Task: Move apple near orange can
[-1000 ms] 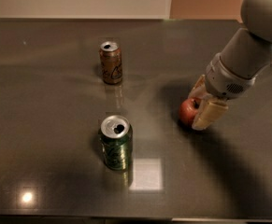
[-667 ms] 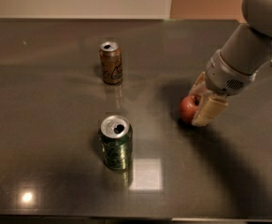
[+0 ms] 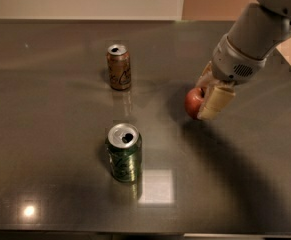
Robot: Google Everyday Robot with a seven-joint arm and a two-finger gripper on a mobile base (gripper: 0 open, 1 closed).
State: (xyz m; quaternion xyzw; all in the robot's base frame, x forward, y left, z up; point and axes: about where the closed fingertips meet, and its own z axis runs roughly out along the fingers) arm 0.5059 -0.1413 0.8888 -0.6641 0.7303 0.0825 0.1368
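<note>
— Red apple [image 3: 193,103] first: where does it sit, and have you got it?

— It's in my hand [image 3: 204,102], toward the right side of the camera view. One pale finger [image 3: 216,102] crosses its near side and the other sits behind it, so I judge the hand clamped on the apple. Only the apple's left half shows past the front finger. It rides clear of the tabletop [image 3: 45,114].

— And the orange can [image 3: 119,68]?

— Upright, well apart from my hand. It stands off to the left in the view and a little farther back.

— So which way does the carry run?

— Leftward across the view and slightly away from the camera, along a nearly straight line from the apple to that can. Nothing stands on the stretch between them.

— What about the green can [image 3: 124,153]?

— It's also upright. It stands left of my hand too, but toward the front edge, well apart from the orange can. It lies off that line, on the near side, so I'd guess it stays out of the way as long as I don't drift forward.

— What matters at the end?

— The apple leads on the hand's left side, so it reaches the can before my fingers do. I'd want to stop just beside the can, not touching it, because a slim can like that looks easy to tip.
</note>
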